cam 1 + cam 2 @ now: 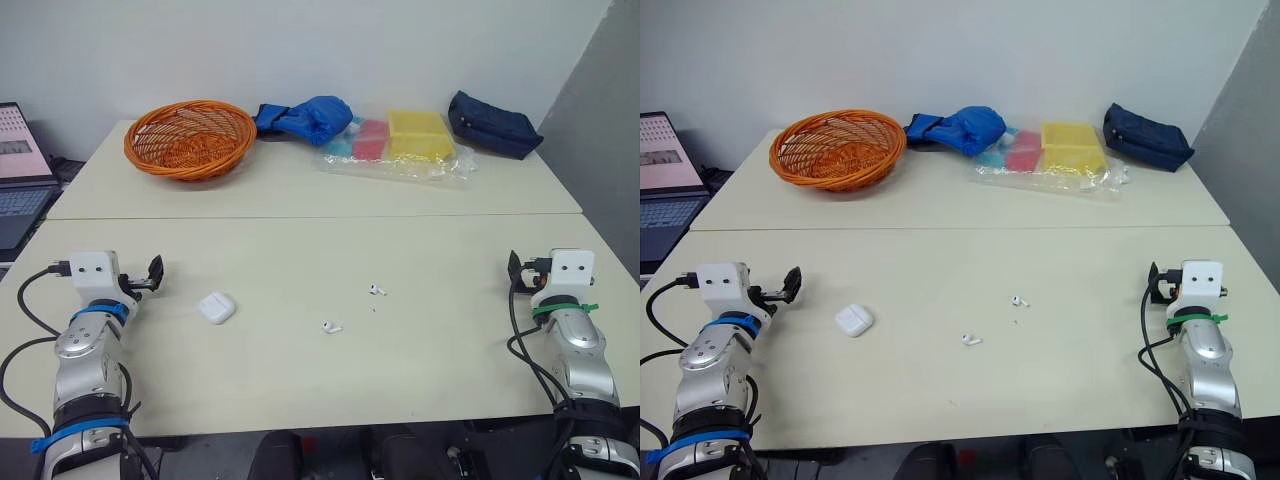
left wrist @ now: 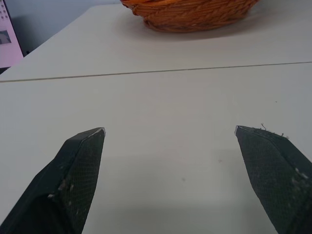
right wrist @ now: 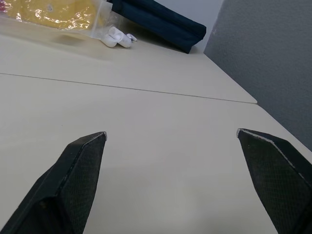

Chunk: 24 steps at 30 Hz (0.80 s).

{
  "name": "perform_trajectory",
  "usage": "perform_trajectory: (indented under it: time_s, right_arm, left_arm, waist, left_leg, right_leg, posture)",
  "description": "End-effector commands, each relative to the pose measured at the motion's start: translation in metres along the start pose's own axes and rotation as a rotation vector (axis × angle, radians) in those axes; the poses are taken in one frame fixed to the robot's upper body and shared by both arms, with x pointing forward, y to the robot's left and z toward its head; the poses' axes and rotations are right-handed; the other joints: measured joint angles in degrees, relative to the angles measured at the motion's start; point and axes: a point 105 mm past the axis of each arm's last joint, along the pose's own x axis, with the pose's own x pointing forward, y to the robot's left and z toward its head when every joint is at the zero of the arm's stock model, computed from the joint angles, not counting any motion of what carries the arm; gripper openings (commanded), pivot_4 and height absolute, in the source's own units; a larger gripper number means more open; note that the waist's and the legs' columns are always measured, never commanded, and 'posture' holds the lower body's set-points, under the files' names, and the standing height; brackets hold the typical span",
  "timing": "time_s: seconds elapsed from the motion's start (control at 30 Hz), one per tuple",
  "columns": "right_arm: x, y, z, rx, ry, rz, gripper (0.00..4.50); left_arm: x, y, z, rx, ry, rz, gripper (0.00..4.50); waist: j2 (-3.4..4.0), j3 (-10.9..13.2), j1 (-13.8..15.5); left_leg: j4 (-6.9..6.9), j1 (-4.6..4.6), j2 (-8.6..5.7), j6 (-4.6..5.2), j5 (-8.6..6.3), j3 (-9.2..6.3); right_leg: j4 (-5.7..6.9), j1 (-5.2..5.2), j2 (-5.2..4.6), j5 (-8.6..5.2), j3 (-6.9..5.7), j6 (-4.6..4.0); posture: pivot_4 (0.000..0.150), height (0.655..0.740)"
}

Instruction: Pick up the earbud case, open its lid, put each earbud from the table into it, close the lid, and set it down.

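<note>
My left tool (image 2: 168,130) is open wide, and there is nothing between its two black fingers. It is low over the pale worktop (image 1: 300,390). Off to the left of this tool I see a laptop (image 1: 20,175), past the worktop's edge. Far ahead of the tool sits an orange basket (image 1: 189,137).

The white case (image 1: 216,307) lies flat with its lid shut. It is near the left tool, on its right side, and not touching it. Going on to the right, the first earbud (image 1: 331,327) lies about midway between my two tools. The second earbud (image 1: 377,290) lies a bit more to the right and a bit farther ahead, apart from the first.

Far ahead, between the tools, are a blue bag (image 1: 310,118) and a clear bag (image 1: 400,150) with pink and yellow things inside. A dark blue pouch (image 1: 492,125) sits far ahead of my right tool (image 3: 171,132). That tool is open wide too, and it holds nothing.
</note>
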Motion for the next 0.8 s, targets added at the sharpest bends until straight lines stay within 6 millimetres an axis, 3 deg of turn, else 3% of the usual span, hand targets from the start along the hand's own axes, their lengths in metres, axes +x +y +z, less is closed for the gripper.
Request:
perform_trajectory:
  time_s: [0.03,0.1,0.2,0.23,0.57,0.8]
  right_arm:
    - [0.004,-0.004,0.014,-0.034,-0.042,-0.003,4.50]
    - [0.005,-0.006,0.012,-0.054,-0.024,-0.019,4.50]
    - [0.005,-0.009,0.012,0.011,-0.030,-0.043,4.50]
    - [0.005,-0.010,0.011,0.024,-0.024,-0.049,4.50]
    - [0.004,-0.017,0.012,-0.015,-0.028,-0.051,4.50]
    - [0.007,-0.015,0.022,-0.034,-0.051,-0.001,4.50]
  left_arm:
    - [0.000,0.007,0.011,0.020,-0.039,0.025,4.48]
    - [-0.001,0.005,0.010,0.021,-0.033,0.020,4.48]
    - [-0.001,0.004,0.015,0.024,-0.048,0.007,4.48]
    - [0.000,0.005,0.017,0.024,-0.053,0.010,4.48]
    - [-0.002,0.006,0.018,0.052,-0.045,-0.024,4.48]
    - [-0.002,-0.011,0.031,0.096,-0.060,-0.212,4.48]
  waist:
    - [0.01,0.00,-0.01]
    - [0.09,0.05,-0.42]
    - [0.29,0.18,-1.16]
    - [0.31,0.19,-0.81]
    - [0.41,0.25,1.39]
    - [0.42,0.25,1.40]
  left_leg:
    - [0.00,0.00,0.00,0.00,0.00,0.00]
    - [-0.01,-0.06,-0.08,0.01,0.00,-0.26]
    - [-0.02,-0.14,-1.09,0.34,0.24,-3.28]
    - [0.04,-0.06,-1.11,0.39,0.32,-3.49]
    - [-0.11,0.00,-0.88,0.32,0.32,-2.70]
    - [-0.11,0.02,-0.85,0.31,0.32,-2.65]
  right_leg:
    - [0.00,0.00,0.00,0.00,0.00,0.00]
    - [-0.02,0.11,-0.24,0.00,-0.24,0.00]
    - [-0.07,1.37,-1.65,-0.46,-2.79,-0.32]
    - [-0.10,1.51,-1.71,-0.60,-3.27,-0.24]
    - [-0.08,1.68,-1.67,-1.05,-3.17,-0.33]
    - [-0.08,1.67,-1.69,-1.07,-3.14,-0.30]
  posture:
    - [0.150,0.7400]
    - [0.150,0.7400]
    - [0.150,0.7400]
    - [0.150,0.7400]
    - [0.150,0.7400]
    - [0.150,0.7400]
